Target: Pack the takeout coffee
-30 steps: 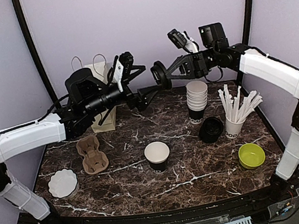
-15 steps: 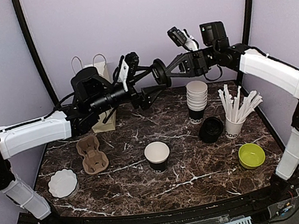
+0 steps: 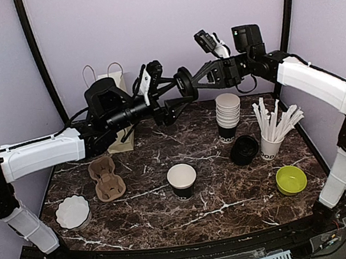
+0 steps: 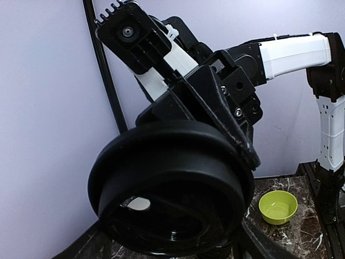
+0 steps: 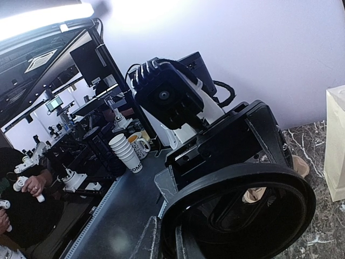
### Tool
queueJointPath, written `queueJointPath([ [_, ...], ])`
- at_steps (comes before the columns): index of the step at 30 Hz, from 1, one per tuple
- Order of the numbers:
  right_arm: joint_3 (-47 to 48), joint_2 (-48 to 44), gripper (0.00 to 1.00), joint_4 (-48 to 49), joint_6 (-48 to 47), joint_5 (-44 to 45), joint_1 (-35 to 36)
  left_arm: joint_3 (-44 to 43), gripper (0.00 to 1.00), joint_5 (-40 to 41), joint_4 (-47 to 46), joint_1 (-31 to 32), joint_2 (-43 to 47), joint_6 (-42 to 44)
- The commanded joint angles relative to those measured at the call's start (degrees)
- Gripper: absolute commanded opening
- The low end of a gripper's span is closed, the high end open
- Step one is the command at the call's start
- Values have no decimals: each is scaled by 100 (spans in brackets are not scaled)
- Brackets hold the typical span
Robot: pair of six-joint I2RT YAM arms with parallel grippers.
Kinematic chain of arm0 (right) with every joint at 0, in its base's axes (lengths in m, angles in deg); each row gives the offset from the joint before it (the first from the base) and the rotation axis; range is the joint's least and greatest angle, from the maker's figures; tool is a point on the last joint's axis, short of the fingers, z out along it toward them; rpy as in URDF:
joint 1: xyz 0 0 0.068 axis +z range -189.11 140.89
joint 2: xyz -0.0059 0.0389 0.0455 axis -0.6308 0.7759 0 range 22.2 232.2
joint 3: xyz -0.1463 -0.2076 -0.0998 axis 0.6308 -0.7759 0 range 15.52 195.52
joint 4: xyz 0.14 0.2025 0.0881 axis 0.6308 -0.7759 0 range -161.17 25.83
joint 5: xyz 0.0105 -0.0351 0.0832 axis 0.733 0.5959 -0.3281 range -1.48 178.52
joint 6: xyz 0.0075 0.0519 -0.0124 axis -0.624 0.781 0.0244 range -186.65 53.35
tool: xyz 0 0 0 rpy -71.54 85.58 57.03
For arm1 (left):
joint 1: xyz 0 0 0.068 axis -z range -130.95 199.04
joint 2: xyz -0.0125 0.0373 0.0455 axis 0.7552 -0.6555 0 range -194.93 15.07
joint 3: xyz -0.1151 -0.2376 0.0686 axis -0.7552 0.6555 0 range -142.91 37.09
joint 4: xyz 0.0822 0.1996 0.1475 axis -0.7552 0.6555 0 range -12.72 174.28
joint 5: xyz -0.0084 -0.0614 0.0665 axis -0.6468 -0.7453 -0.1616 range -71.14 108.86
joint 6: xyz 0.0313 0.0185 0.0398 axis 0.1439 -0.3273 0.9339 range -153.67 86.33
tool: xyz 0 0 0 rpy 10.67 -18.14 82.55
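Note:
High over the back of the table, my right gripper [image 3: 189, 82] is shut on the rim of a round black lid [image 3: 184, 83], held on edge. My left gripper [image 3: 174, 92] faces it from the left with its jaws spread, one finger above and one below the lid's near edge; contact is unclear. The lid [image 4: 172, 183] fills the left wrist view, and the same lid [image 5: 242, 213] fills the bottom of the right wrist view. One takeout coffee cup [image 3: 182, 180], white with a black band, stands uncovered at the table's middle.
A stack of cups [image 3: 228, 115], a pile of black lids [image 3: 244, 149], a cup of white sticks [image 3: 270, 130] and a green bowl [image 3: 291, 179] are on the right. A cardboard cup carrier [image 3: 106, 177], a white fluted dish [image 3: 73, 211] and a paper bag [image 3: 113, 80] are on the left.
My left arm has reached right toward the held lid and its jaws have narrowed around the lid's edge. The right arm and the lid have stayed put.

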Motion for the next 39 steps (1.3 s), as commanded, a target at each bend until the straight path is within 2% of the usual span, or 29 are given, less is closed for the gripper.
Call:
queueJointPath([
  [1, -108, -94, 7, 174, 18, -69, -9, -182, 77, 28, -282, 16, 58, -131],
  [8, -108, -73, 7, 280, 18, -69, -7, -132, 83, 36, -331, 21, 83, -248],
  [18, -178, -115, 7, 374, 18, -69, -26, -255, 77, 106, -194, 18, 18, -356],
  [21, -256, -176, 7, 330, 18, -69, -256, -271, 76, 167, 65, 25, 94, -297],
  [25, -312, -315, 7, -27, 18, -69, -994, -322, 75, 381, 1121, 16, 416, -88],
  [27, -212, -434, 7, -799, 18, -69, -1259, -361, 75, 573, 1906, 16, 561, 19],
  [30, -102, -617, 7, -2009, 18, -69, -1204, -607, 75, 783, 3489, 20, 679, 158],
  [33, -210, -655, 7, -2447, 18, -69, -1111, -814, 75, 841, 4905, 25, 709, 199],
  [36, -350, -651, 7, -2761, 18, -69, -1057, -916, 73, 892, 5557, 23, 683, 195],
  [39, -558, -667, 7, -2562, 18, -69, -981, -627, 72, 1038, 5376, 14, 742, 134],
])
